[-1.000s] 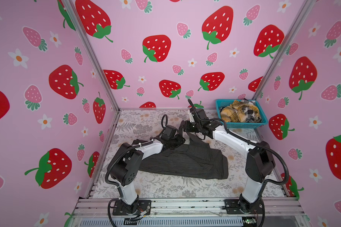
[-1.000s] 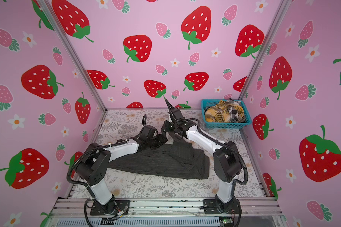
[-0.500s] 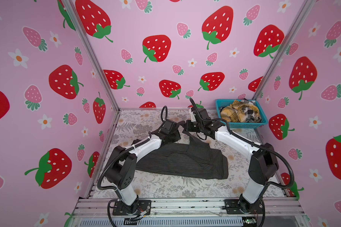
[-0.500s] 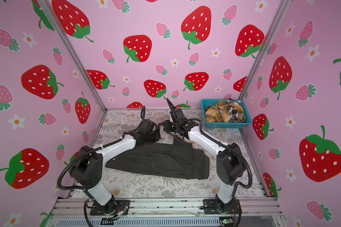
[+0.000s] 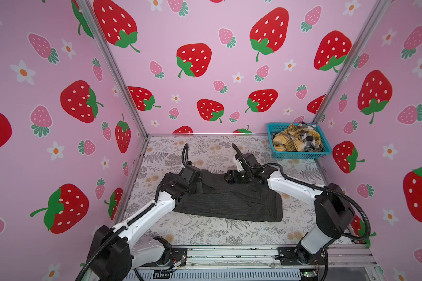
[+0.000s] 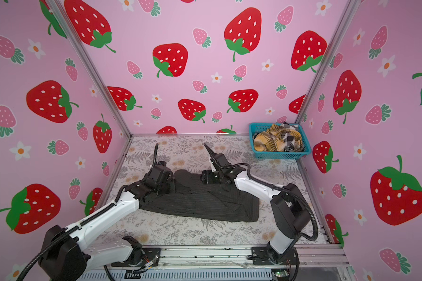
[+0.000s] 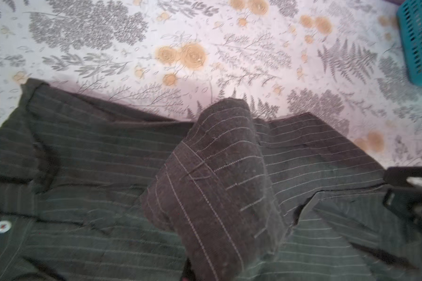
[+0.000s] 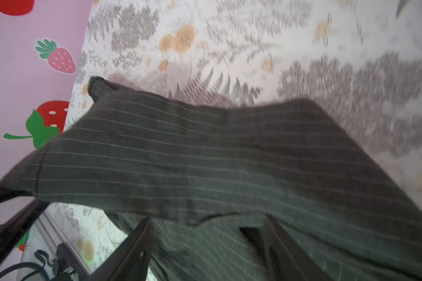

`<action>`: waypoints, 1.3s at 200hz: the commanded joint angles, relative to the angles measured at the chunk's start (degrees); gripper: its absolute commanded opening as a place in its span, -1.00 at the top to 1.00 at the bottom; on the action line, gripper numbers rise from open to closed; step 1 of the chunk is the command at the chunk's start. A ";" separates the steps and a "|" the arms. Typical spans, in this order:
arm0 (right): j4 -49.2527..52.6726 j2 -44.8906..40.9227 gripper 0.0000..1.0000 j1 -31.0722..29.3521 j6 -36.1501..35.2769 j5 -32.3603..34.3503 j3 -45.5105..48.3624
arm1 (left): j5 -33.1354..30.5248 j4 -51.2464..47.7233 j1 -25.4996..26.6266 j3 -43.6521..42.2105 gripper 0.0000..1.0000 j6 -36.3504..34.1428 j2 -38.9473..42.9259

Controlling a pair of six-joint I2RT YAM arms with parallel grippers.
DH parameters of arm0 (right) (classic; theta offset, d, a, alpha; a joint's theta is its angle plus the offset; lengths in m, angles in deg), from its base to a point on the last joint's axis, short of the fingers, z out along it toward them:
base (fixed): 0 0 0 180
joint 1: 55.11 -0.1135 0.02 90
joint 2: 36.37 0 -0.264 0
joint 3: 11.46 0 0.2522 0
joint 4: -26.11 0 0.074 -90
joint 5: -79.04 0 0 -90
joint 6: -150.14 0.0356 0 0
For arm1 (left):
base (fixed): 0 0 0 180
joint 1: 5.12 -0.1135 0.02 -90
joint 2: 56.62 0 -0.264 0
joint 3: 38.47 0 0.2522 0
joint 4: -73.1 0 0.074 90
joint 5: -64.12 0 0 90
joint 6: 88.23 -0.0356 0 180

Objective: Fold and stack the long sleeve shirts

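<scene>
On the floral table (image 5: 205, 233), the charcoal pinstriped shirt (image 5: 229, 202) lies spread crosswise in the middle, one end near the left wall (image 5: 59, 146), the other stopping short of my right arm's elbow. My left gripper (image 5: 199, 183) is clenched on a raised fold left of the shirt's middle. From the left wrist I see that fold bunched up close to the lens. My right gripper (image 8: 207, 221) sits over the far edge near the middle. It is released, its fingers (image 8: 137, 243) spread apart with striped cloth lying under them.

The far edge dips between my two grippers. The near hem runs fairly straight, and the right end is a doubled, squared-off fold. I have a bare strip of table between the near hem and the front rail (image 5: 229, 254), and another wide bare stretch behind the shirt up to the back wall (image 5: 205, 97).

The teal basket (image 5: 300, 154) stands in the far right corner, well apart from the charcoal shirt. It holds the mustard plaid shirt (image 5: 288, 142) and the black-and-white check shirt (image 5: 310, 140), both crumpled together.
</scene>
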 commanded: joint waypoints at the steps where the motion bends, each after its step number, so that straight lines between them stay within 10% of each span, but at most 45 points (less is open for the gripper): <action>1: -0.92 -4.77 -0.51 -0.18 0.59 0.77 3.41 | -0.89 -5.07 -0.27 -3.83 1.00 1.91 1.54; 43: -2.09 -1.44 -0.43 -0.44 0.25 -1.61 0.65 | 2.78 -11.40 -5.01 -2.50 -0.28 9.96 -0.29; 113: -3.23 -0.48 -0.38 -0.51 -0.69 -2.87 -1.63 | 35.60 1.03 -21.24 -16.31 -0.67 45.46 10.88; 197: -4.32 0.17 -0.26 -0.81 -1.00 -4.09 -0.92 | 30.17 4.92 -21.58 -28.09 -0.66 72.02 32.53; 260: -3.51 -0.62 -0.14 -1.27 -0.71 -4.64 -0.05 | 33.03 23.45 -22.31 -28.15 -0.65 69.72 18.13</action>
